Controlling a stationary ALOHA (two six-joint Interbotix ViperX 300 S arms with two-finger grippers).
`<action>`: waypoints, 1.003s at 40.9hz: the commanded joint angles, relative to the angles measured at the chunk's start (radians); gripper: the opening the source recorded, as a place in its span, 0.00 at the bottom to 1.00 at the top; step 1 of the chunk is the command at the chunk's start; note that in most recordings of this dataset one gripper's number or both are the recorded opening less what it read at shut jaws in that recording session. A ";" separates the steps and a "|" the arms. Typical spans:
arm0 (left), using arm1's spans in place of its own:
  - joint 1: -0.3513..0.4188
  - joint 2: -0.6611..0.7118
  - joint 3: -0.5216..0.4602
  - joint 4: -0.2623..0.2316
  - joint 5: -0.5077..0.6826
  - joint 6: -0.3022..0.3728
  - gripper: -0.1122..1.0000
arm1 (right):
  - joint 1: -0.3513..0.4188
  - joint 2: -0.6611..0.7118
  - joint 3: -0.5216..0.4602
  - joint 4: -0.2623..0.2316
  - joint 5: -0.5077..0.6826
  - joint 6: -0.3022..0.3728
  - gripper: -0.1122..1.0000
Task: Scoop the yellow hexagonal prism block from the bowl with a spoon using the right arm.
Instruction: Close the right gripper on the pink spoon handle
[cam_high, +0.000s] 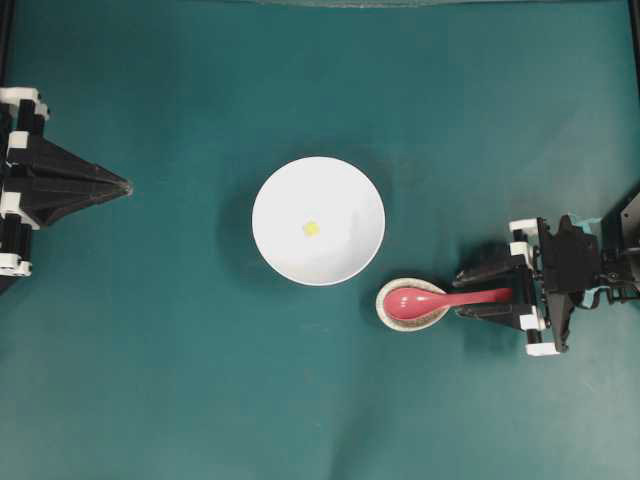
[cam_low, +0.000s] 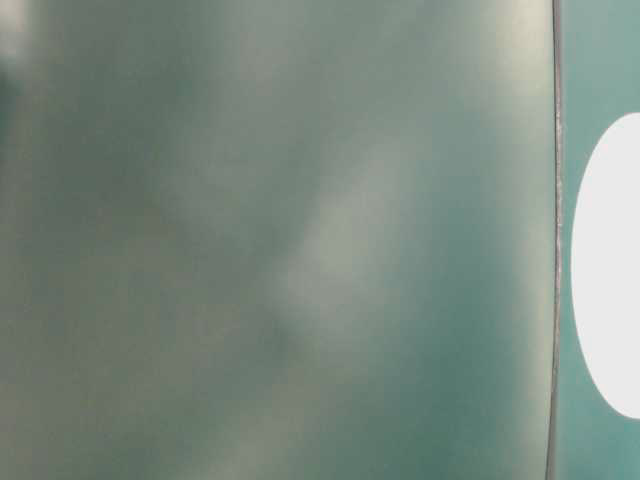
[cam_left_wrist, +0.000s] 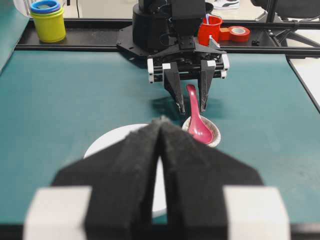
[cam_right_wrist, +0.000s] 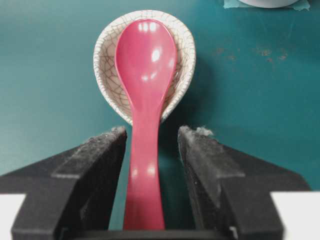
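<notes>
- crackled off-white spoon rest (cam_right_wrist: 145, 60) just beside white bowl (cam_high: 318, 220) on green table (cam_high: 180, 350)
- glossy pink spoon (cam_right_wrist: 145, 100), scoop lying in rest
- right gripper (cam_right_wrist: 152, 145) open, fingers either side of handle, gaps visible, nothing held
- tiny yellow block (cam_high: 312, 228) mid-bowl
- left gripper (cam_left_wrist: 161, 131) closed, empty, well apart

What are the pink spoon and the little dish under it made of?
The spoon looks like glossy plastic or glazed ceramic: smooth, even pink-red, with bright highlights. The small dish looks like glazed ceramic: off-white with a fine web of dark crackle lines.
</notes>
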 joint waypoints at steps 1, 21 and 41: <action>0.000 0.008 -0.017 0.003 -0.012 0.002 0.09 | 0.003 -0.008 -0.005 0.003 -0.005 -0.002 0.57; 0.000 0.008 -0.015 0.003 -0.011 0.002 0.09 | 0.003 -0.015 -0.006 0.003 -0.014 -0.005 0.57; 0.000 0.008 -0.011 0.003 -0.011 0.000 0.09 | 0.003 -0.034 -0.006 -0.002 -0.014 -0.026 0.50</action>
